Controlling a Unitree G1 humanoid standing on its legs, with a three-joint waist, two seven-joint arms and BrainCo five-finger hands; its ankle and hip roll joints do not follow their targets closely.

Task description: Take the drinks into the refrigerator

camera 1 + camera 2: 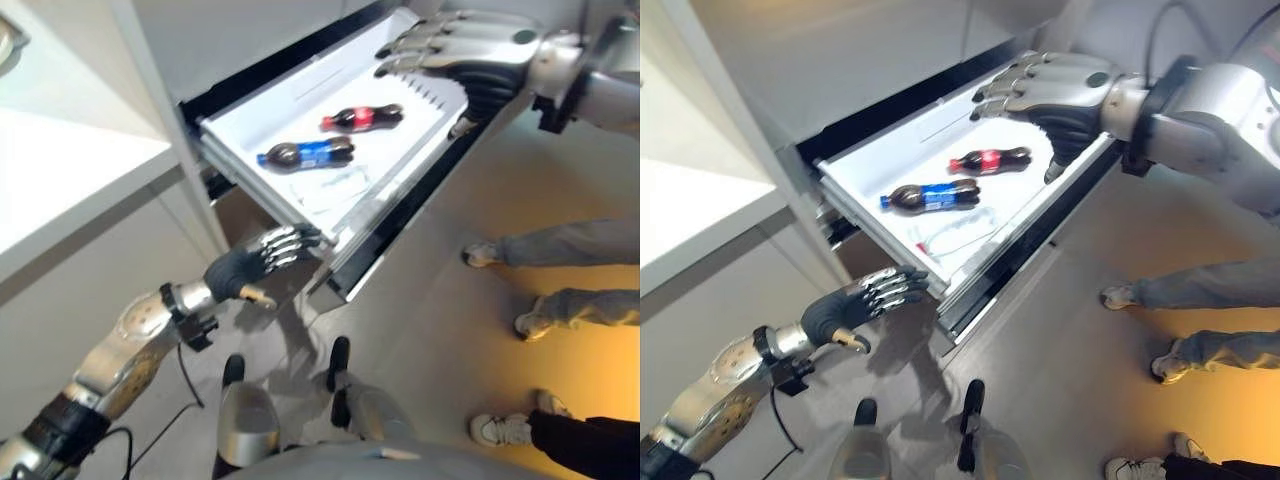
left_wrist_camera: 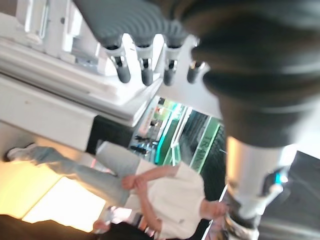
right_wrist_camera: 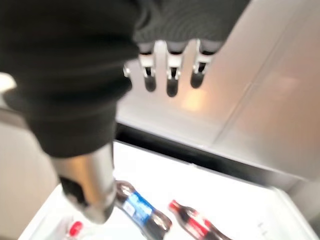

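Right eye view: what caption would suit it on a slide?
Two cola bottles lie in the open drawer; the right hand hovers above.

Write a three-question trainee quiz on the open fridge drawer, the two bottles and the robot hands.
1. True or false: the drawer stands open.
2. Which bottle lies nearer the drawer's front edge? A) blue-labelled bottle B) red-labelled bottle
3. Fill in: the right robot hand hovers over the drawer holding ____; the left robot hand is by the drawer's front.

Key: 1 true; 2 A; 3 nothing.
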